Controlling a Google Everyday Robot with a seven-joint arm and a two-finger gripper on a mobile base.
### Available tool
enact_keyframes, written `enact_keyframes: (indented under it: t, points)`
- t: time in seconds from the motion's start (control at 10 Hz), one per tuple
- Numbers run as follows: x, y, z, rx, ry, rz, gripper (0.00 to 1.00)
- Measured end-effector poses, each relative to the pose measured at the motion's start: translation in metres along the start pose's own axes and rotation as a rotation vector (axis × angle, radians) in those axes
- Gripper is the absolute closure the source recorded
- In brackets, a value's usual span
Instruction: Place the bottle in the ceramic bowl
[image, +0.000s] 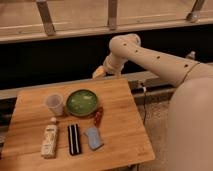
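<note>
Bottle (49, 141) lies flat near the front left corner of the wooden table (120, 135), cap toward the translucent cup (54, 104); its tan label markings cannot be read. A black bar (74, 138) lies just beside it. The green ceramic bowl (82, 102) sits beside the cup. The gripper (98, 73) hangs over the table's far edge; how wide it stands cannot be told.

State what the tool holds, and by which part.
Nothing. The tool hangs above the far edge of the table; the bottle lies there untouched.
</note>
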Motion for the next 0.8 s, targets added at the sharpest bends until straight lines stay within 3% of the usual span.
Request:
enact_keyframes:
  t: [0.2, 0.5, 0.8]
  points:
    - [0.0, 0.0, 0.0, -0.001, 0.0, 0.001, 0.2]
    - [0.001, 0.003, 0.02, -0.004, 0.064, -0.041, 0.2]
    - [-0.008, 0.054, 0.04, -0.008, 0.078, -0.1, 0.2]
